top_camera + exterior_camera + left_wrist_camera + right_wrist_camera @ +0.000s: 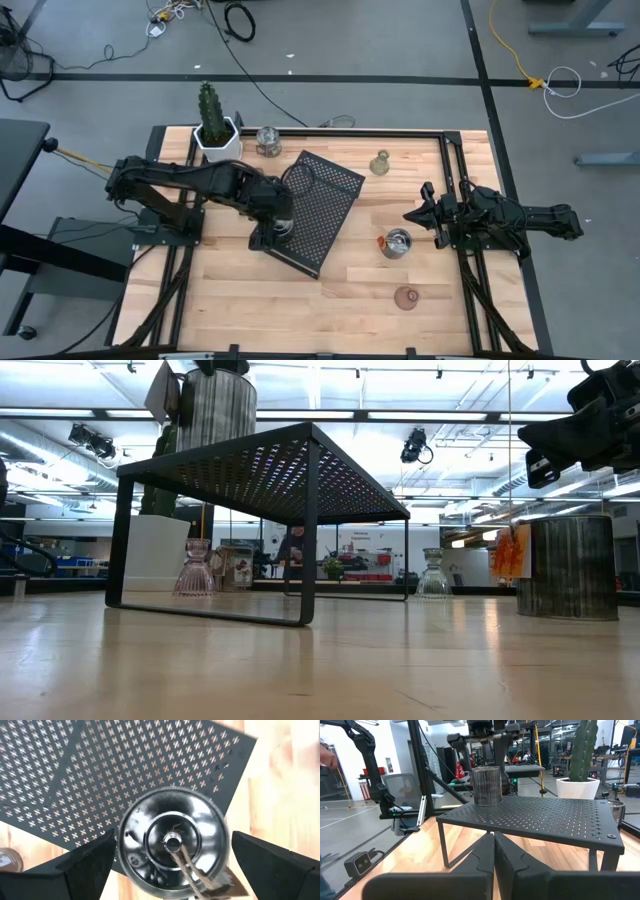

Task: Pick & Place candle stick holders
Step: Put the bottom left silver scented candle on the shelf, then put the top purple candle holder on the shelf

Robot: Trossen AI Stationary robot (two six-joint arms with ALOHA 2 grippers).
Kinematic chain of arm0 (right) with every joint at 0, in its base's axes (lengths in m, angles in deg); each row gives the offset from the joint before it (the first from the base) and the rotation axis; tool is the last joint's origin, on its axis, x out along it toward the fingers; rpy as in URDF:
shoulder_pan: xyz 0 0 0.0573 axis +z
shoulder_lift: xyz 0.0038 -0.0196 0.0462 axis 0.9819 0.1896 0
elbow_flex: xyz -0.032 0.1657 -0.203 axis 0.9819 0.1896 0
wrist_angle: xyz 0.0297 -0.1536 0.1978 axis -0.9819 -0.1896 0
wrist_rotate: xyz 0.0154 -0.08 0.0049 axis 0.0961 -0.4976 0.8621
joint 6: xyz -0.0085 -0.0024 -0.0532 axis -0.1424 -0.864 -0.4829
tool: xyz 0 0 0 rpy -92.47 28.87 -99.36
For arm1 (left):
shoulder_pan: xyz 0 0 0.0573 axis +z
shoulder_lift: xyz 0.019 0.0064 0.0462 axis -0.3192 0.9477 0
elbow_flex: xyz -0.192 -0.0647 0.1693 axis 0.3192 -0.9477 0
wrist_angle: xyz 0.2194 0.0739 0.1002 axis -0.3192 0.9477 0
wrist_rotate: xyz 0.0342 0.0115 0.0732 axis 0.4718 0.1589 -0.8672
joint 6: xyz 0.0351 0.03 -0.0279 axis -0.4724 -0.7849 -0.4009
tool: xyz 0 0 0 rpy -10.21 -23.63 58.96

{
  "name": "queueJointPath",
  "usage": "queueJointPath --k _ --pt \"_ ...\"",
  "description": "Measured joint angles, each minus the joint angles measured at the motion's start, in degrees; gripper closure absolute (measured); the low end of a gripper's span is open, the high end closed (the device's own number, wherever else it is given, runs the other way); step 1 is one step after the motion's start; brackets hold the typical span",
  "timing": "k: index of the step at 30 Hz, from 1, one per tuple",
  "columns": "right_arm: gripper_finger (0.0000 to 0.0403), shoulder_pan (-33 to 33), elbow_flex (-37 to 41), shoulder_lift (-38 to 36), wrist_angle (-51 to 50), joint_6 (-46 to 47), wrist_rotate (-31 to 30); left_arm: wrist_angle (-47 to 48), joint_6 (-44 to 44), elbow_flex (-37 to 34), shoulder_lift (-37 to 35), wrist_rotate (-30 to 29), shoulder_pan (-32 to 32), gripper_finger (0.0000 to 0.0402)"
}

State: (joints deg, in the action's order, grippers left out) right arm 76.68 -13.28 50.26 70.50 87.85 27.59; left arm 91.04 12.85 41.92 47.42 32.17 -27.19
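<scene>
Directly below the open left gripper (172,865) stands a silver holder (172,842).

Both arms are matte black and jointed, each end effector (283,222) bearing two broad, wedge-shaped black fingers (85,865).

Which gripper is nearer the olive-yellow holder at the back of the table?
Right. The right gripper, shut, sits off to one side of the olive-yellow holder. The left gripper, open, is farther away, across the black tray, over a silver holder.
</scene>
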Motion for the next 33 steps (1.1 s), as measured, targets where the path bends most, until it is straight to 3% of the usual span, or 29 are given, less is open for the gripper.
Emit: queueJointPath --k 21,33 --pt "0.0391 0.0 0.0 0.0 0.0 0.0 0.0 9.6 0.0 10.8 0.0 -0.1 0.0 0.0002" --pt "0.0391 0.0 0.0 0.0 0.0 0.0 0.0 12.5 -1.8 10.9 -1.9 -8.5 2.7 0.0003"
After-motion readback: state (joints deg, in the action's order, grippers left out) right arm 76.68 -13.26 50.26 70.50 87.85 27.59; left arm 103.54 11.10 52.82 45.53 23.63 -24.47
